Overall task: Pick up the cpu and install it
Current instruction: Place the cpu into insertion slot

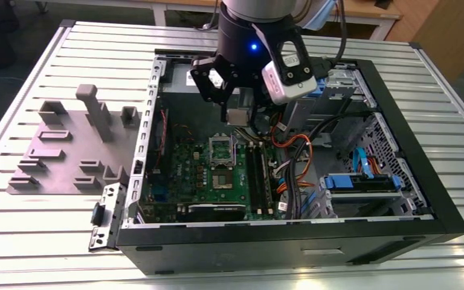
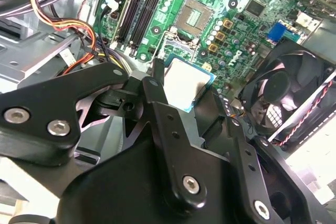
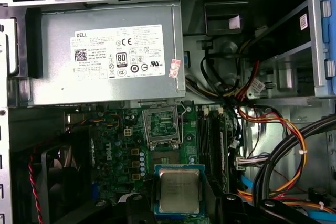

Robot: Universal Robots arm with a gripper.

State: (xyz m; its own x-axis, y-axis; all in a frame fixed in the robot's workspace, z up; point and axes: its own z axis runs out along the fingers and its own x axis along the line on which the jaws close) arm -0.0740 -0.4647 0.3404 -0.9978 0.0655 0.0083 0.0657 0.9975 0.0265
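Cpu (image 3: pixel 179 191) hangs inside the computer case (image 1: pixel 256 251), above the motherboard (image 3: pixel 113 145) and well above the open socket (image 3: pixel 163 127). The gripper (image 3: pixel 181 208) is clamped on its opposite edges. It lies flat, metal lid up. Being square, it has no long axis, and its edges run roughly parallel to the socket. Judgement: keep it level, match the corners, use no force.

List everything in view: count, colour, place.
table: 1, silver slatted, under everything
computer case: 1, black, open, on table
fixture tray: 1, gray, on table, exterior view's left of case
motherboard: 1, green, case floor
socket: 1, silver frame, open, on motherboard
power supply: 1, gray with white label, inside case beside motherboard
fan: 1, black, beside motherboard
cables: bundle, orange, yellow, black, inside case
cpu: 1, silver top, gripped above motherboard
arm: 1, black, over case
tool: 1, black, shut on cpu
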